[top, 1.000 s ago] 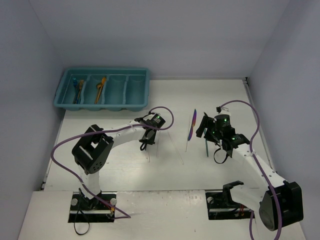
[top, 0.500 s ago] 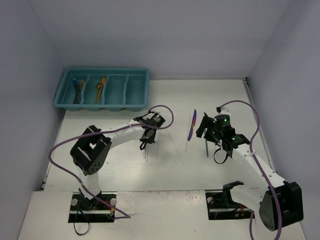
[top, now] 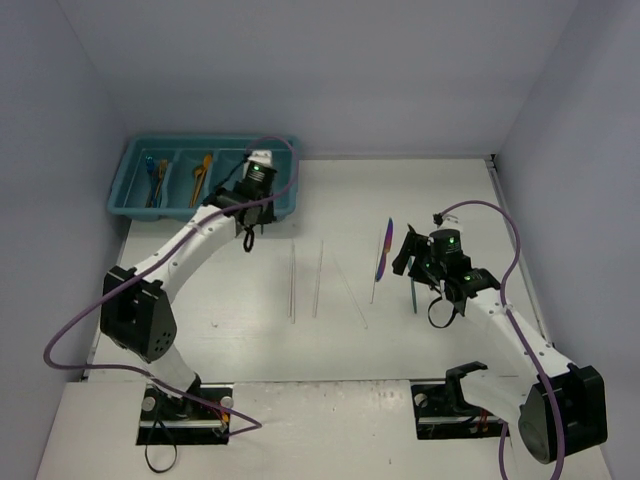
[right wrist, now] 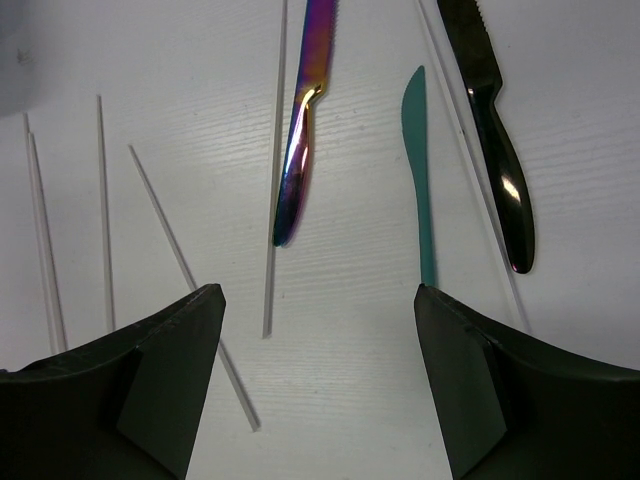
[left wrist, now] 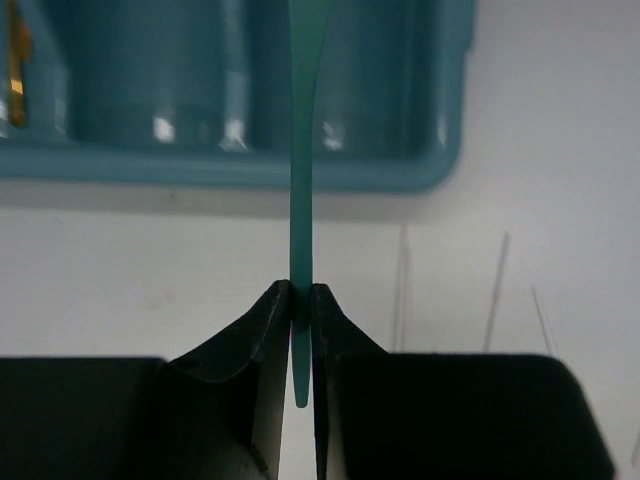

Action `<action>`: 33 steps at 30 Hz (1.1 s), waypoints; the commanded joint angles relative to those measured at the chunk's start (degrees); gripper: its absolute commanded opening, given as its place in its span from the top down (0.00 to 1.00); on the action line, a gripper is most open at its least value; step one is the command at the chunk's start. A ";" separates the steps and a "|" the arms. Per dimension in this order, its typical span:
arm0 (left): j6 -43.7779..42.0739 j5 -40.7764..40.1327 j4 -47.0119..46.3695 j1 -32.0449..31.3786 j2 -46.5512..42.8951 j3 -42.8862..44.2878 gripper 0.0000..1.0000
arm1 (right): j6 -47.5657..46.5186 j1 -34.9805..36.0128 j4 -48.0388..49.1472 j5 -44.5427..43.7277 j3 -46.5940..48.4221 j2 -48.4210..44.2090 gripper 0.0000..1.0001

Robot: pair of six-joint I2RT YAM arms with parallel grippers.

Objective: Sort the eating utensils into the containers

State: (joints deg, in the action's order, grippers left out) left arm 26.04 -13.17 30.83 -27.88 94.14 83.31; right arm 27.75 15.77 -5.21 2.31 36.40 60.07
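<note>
Teal plastic fills the left wrist view: the left tool is closed tight on the handle of a slim teal utensil, pinched between its two black fingers. The utensil is seen edge-on and runs straight away from the tool. It widens toward its far end, which is cut off at the top of the picture, so I cannot tell whether it is a fork, spoon or knife. Its upper part shows against the rightmost compartment of the teal tray.

From the top camera, the left tool sits just beside the near wall of the tray, toward its right end. The leftmost compartment holds blue and gold utensils, and the next one holds an orange utensil.

The right tool is spread wide and holds nothing. It hangs over the table — well apart from the tray, on the right side. Three knives lie on the table beyond its fingers:
- an iridescent purple knife
- a teal knife
- a black knife

The teal knife lies between the other two. A thin translucent stick lies just left of the purple knife, and more pale sticks lie further left. In the top view these sticks lie between the two arms.
</note>
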 commanded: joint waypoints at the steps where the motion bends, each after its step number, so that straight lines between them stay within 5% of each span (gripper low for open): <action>1: -7.14 2.36 -2.41 9.23 5.40 9.58 1.00 | -0.85 -0.30 0.99 -2.04 0.95 -0.53 0.26; 12: -13.10 9.17 -1.70 20.96 29.49 34.72 1.00 | -1.98 -0.29 -0.12 -4.72 2.55 0.76 0.26; 17: -15.49 9.82 -0.59 21.37 33.48 39.80 0.81 | -2.51 -0.30 -0.33 -6.05 3.74 2.47 0.26; 24: -13.36 12.50 -0.86 20.65 25.16 34.54 0.50 | -2.52 -0.30 -0.51 -7.75 4.99 7.22 0.33; 33: -8.63 18.88 -5.59 15.70 0.84 13.94 0.47 | -1.19 -0.29 -0.32 -8.49 4.10 16.13 0.52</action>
State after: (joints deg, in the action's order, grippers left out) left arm 14.64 2.46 30.65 -8.61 109.31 104.50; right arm 25.80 15.77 -6.67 -3.90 39.03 73.40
